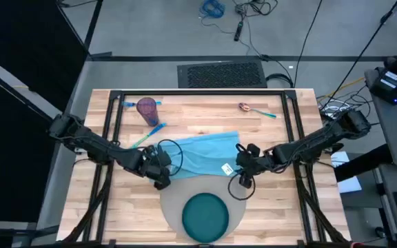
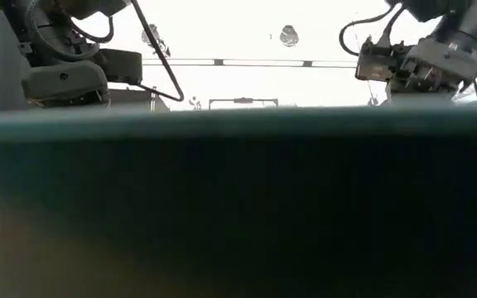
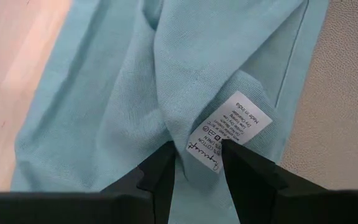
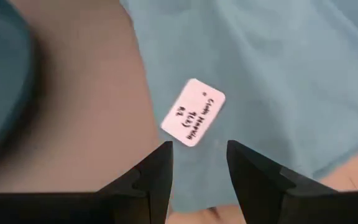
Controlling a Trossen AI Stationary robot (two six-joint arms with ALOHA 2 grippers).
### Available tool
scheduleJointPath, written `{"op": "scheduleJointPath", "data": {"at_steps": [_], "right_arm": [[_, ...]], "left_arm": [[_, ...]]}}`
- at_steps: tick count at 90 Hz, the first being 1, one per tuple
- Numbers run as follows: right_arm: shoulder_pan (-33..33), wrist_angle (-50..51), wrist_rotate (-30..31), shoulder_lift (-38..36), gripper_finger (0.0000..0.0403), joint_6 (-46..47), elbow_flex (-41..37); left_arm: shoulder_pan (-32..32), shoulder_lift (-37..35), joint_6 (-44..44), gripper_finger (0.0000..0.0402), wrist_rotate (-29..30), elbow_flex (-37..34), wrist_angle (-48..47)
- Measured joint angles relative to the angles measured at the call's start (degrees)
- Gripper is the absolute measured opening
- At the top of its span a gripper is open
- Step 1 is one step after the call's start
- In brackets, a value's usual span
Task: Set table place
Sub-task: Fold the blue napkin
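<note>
on the light-wood bench [image 1: 267,207], near the front edge: a round grey placemat [image 1: 173,204] with a dark teal plate [image 1: 206,215] centred on it. just behind, overlapping the placemat's rear rim – a light blue cloth napkin [image 1: 202,153], rumpled, spread across the bench's middle, with a white label [image 1: 227,168] near its front right corner.

left tool [image 3: 196,163] low over the napkin's left end, fingers [image 3: 160,171] narrowly parted above the cloth and a white care tag [image 3: 225,127], holding nothing. bare bench and placemat visible to either side of the napkin in that wrist view.

right tool [image 4: 199,163] hovering over the napkin's front right corner, fingers [image 4: 157,168] apart and holding nothing, the white handwritten label just ahead of the tips, plate rim off to one side.

toward the back: a purple cup [image 1: 147,109] standing upright at back left, a blue-handled utensil [image 1: 149,133] beside it, a spoon [image 1: 252,109] with a teal handle at back right.

low view mostly blocked by the plate's dark rim [image 2: 238,124]; both arms showing above it.
</note>
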State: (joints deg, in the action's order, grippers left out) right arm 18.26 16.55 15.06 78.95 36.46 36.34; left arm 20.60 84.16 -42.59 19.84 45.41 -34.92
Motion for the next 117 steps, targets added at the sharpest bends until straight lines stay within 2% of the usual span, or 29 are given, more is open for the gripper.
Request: {"op": "scheduleJointPath", "data": {"at_steps": [24,61,95,117], "right_arm": [[-0.1,-2.7,-0.7,6.0,0.0137,1.5,0.0],[-0.2,-5.7,-7.3,7.2,0.0141,6.0,0.0],[-0.2,-5.7,-7.2,7.2,0.0191,6.0,0.0],[-0.2,-5.5,-5.8,7.7,0.0196,6.0,0.0]], "left_arm": [[0.0,0.0,0.0,0.0118,0.0,0.0,0.0],[0.0,0.0,1.0,0.0118,0.0,0.0,0.0],[0.0,0.0,1.0,0.0118,0.0,0.0,0.0],[0.0,0.0,1.0,0.0118,0.0,0.0,0.0]]}}
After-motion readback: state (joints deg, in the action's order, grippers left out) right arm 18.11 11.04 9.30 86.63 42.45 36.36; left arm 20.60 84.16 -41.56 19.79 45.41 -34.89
